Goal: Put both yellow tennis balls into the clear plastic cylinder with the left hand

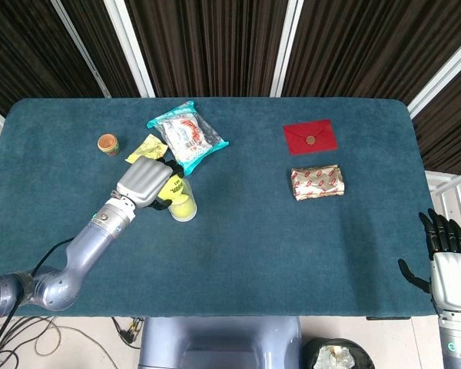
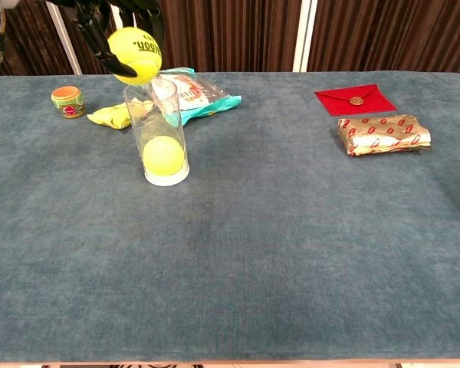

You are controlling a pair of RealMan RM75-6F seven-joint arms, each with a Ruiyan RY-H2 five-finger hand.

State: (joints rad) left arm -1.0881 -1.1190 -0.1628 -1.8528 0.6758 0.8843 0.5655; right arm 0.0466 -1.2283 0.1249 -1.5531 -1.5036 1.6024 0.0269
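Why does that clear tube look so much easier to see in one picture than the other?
Chest view: side-on, the clear cylinder shows its walls and the tennis ball inside. Head view: looking down, the left hand covers much of it, leaving the lower part and the ball inside showing.

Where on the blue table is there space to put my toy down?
Bare patches: the wide middle between the clear cylinder and the gold packet, and the whole near half of the table. It's crowded at the far left, where the snack bag, yellow wrapper, small orange cup and left hand bunch together.
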